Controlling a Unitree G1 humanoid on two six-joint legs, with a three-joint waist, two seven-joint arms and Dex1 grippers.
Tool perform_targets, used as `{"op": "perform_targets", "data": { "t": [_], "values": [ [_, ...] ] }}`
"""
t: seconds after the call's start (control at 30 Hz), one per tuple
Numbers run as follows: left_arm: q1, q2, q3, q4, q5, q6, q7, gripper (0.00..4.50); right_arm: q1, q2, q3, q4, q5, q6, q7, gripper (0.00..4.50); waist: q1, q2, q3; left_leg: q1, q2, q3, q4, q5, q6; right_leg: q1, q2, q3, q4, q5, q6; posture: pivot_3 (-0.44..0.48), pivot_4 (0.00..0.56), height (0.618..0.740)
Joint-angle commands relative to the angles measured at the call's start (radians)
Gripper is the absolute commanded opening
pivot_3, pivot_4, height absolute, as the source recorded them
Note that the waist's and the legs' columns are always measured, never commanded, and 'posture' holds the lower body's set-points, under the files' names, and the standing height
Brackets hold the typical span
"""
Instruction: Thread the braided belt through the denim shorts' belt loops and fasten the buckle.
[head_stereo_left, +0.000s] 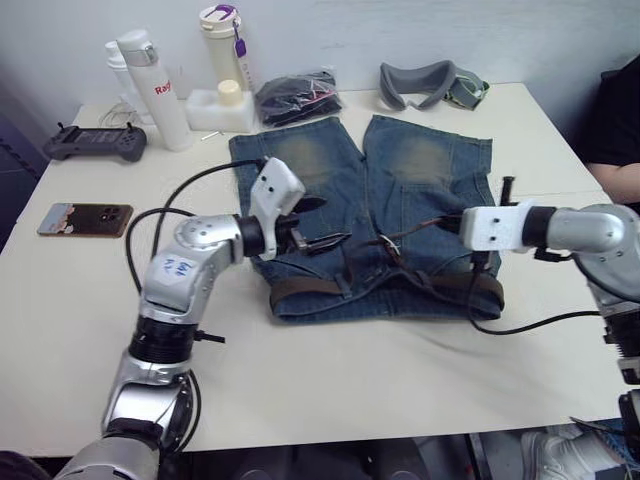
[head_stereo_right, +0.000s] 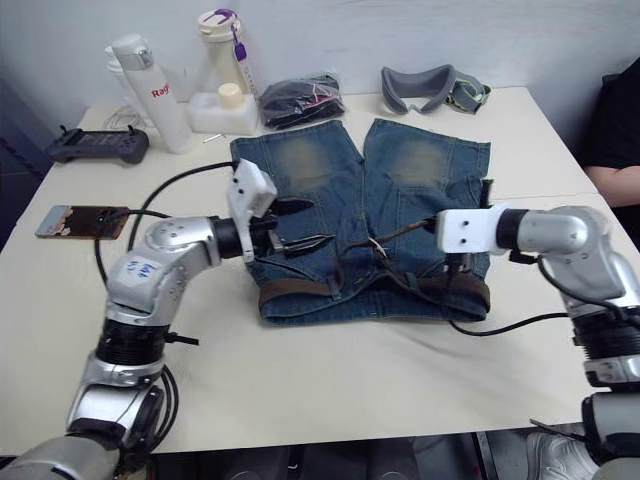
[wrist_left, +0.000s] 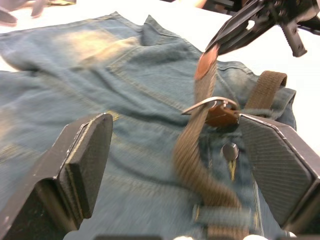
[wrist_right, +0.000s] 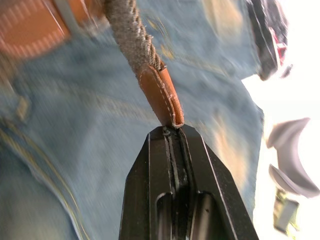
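Note:
The denim shorts lie flat on the white table, waistband toward me. The braided belt runs along the waistband under the belt loops. Near the fly, its free end rises through the silver buckle. My right gripper is shut on the belt's tan leather tip and holds it above the shorts' right half. My left gripper hovers open over the left half of the shorts. Its fingers stand on either side of the belt and buckle without touching them.
At the back of the table stand a white bottle, a second bottle, a white box, a black bundle and grey goggles. A controller and a phone lie left. A person's arm shows at right.

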Motion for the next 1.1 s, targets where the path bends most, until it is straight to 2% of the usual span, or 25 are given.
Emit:
{"op": "perform_targets", "data": {
  "t": [0.03, 0.13, 0.27, 0.63, 0.73, 1.0, 1.1],
  "values": [
    [0.0, 0.004, -0.006, -0.023, -0.016, -0.02, -0.008, 4.4, -0.055, -0.05, -0.056, 0.037, 0.015, -0.057, -0.003, 0.0, -0.002, 0.0, 0.0, 0.0, 0.0, 0.0, 0.0, 0.0, 0.0, 0.0, 0.0, 0.0, 0.0, 0.0, 0.0, 0.0, 0.15, 0.74],
    [-0.011, -0.005, -0.016, -0.01, -0.012, -0.033, -0.002, 4.4, -0.104, -0.064, -0.056, 0.072, 0.007, -0.083, -0.013, 0.0, -0.004, 0.0, 0.0, 0.0, 0.0, 0.0, 0.0, 0.0, 0.0, 0.0, 0.0, 0.0, 0.0, 0.0, 0.0, 0.0, 0.15, 0.74],
    [-0.051, -0.064, -0.058, 0.021, 0.021, -0.079, 0.038, 4.4, -0.178, -0.041, -0.036, 0.066, 0.027, -0.102, 0.0, 0.0, -0.003, 0.0, 0.0, 0.0, 0.001, 0.001, 0.0, 0.0, 0.0, -0.001, 0.001, 0.001, 0.0, 0.0, 0.0, 0.0, 0.15, 0.74],
    [-0.199, -0.288, -0.185, 0.222, 0.172, -0.193, 0.212, 4.4, -0.169, 0.034, -0.017, -0.094, 0.062, 0.085, 0.046, 0.0, 0.001, 0.0, 0.0, -0.001, 0.0, 0.001, 0.003, 0.0, 0.0, 0.0, 0.0, 0.001, 0.0, 0.0, 0.0, 0.0, 0.15, 0.74],
    [-0.21, -0.301, -0.207, 0.256, 0.207, -0.22, 0.219, 3.52, -0.156, 0.033, -0.023, -0.127, 0.068, 0.12, 0.046, 0.0, -0.003, 0.0, 0.0, -0.001, 0.0, 0.002, 0.003, 0.0, 0.0, 0.0, 0.001, 0.001, 0.0, 0.0, 0.0, 0.0, 0.15, 0.74],
    [-0.215, -0.332, -0.185, 0.293, 0.214, -0.228, 0.24, 0.03, -0.128, 0.032, -0.042, -0.18, 0.078, 0.188, 0.03, 0.0, 0.0, 0.0, 0.0, -0.001, 0.001, 0.002, 0.003, 0.0, 0.001, -0.001, 0.001, 0.001, 0.0, 0.0, 0.0, 0.0, 0.15, 0.74],
    [-0.214, -0.338, -0.166, 0.292, 0.201, -0.218, 0.246, 0.03, -0.112, 0.043, -0.054, -0.2, 0.108, 0.239, 0.026, 0.0, 0.001, 0.0, 0.0, -0.001, 0.0, 0.002, 0.004, 0.0, 0.001, 0.0, 0.001, 0.001, 0.0, 0.0, 0.0, 0.0, 0.15, 0.74]
  ]
}}
